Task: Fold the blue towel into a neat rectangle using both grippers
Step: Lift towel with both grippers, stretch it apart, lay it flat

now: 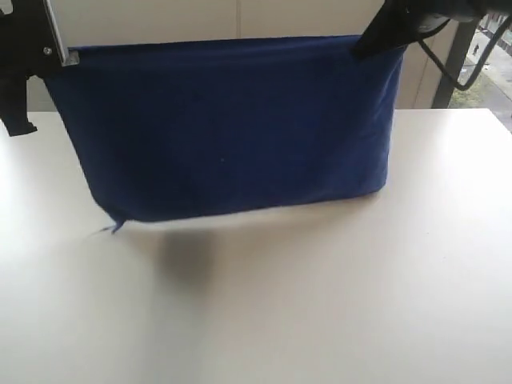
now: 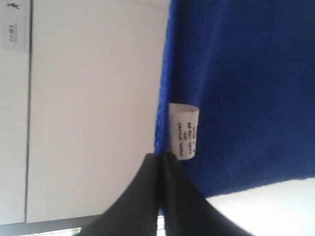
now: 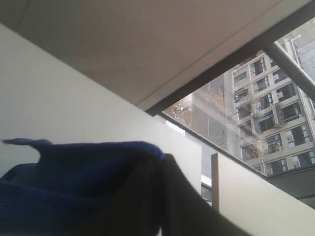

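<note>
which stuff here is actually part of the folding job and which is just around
Part of the job:
- blue towel, held up by its top corners
- left hand, shut on the towel
- right hand, shut on the towel

Just around:
- table
- white tag on the towel's edge
- building outside the window

You have a pale, matte worktop (image 1: 336,304) filling the exterior view from 3 round to 9 o'clock, with a soft shadow (image 1: 188,260) near its centre. At 12 o'clock stands a cream panelled wall (image 1: 160,20). At 2 o'clock a dark window post (image 1: 445,84) edges daylight. The right wrist view shows you tall apartment blocks (image 3: 275,113) outside and a plain ceiling (image 3: 147,44).
</note>
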Controlling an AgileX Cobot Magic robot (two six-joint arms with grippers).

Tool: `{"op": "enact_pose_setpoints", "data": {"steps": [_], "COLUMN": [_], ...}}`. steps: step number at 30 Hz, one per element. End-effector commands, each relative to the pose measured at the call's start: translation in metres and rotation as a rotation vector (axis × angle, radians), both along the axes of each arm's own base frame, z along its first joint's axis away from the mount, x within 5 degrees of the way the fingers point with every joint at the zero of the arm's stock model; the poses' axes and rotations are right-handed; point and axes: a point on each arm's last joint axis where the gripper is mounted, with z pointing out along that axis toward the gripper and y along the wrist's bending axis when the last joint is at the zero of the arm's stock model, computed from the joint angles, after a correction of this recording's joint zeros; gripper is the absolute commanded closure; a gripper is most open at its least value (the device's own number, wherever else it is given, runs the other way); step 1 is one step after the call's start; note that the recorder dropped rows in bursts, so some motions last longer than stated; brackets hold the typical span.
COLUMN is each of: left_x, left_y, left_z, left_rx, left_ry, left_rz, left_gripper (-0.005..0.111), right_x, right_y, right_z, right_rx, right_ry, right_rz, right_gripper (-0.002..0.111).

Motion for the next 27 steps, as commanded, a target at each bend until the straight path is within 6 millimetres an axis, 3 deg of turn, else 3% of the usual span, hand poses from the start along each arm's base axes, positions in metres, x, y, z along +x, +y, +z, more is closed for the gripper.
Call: {"op": "enact_pose_setpoints", "data": {"steps": [1,6,12,16,20,27], "left_x": [0.003,-0.009,-0.034,-0.053,-0.068,-0.083], "left_y": [0.009,0.012,0.012,0.008,0.006,0.006], "left_z": [0.002,-0.012,-0.049,-0.081,-0.105,-0.124], "left_rx": [0.003,-0.055,-0.080,-0.080,-0.055,-0.088], "left_ry": [-0.014,0.221,0.633,0.862,0.976,1.062], "left_rz": [0.025,0.144,0.277,0.247,0.189,0.203], "left_gripper": [0.107,0.107,0.107,0.107,0.107,0.107], "right_x": [-0.003,-0.012,-0.028,-0.043,-0.064,-0.092], "right_y": [-0.022,-0.023,-0.012,-0.009,-0.003,0.003], "right_z": [0.006,-0.010,-0.062,-0.091,-0.110,-0.141], "right_rx": [-0.028,-0.002,0.094,0.105,0.126,0.195], "right_ry": [-0.028,0.123,0.386,0.490,0.563,0.666], "right_rz": [-0.122,-0.155,-0.088,-0.090,-0.074,-0.063], "right_gripper": [0.108,0.108,0.108,0.108,0.108,0.108]}}
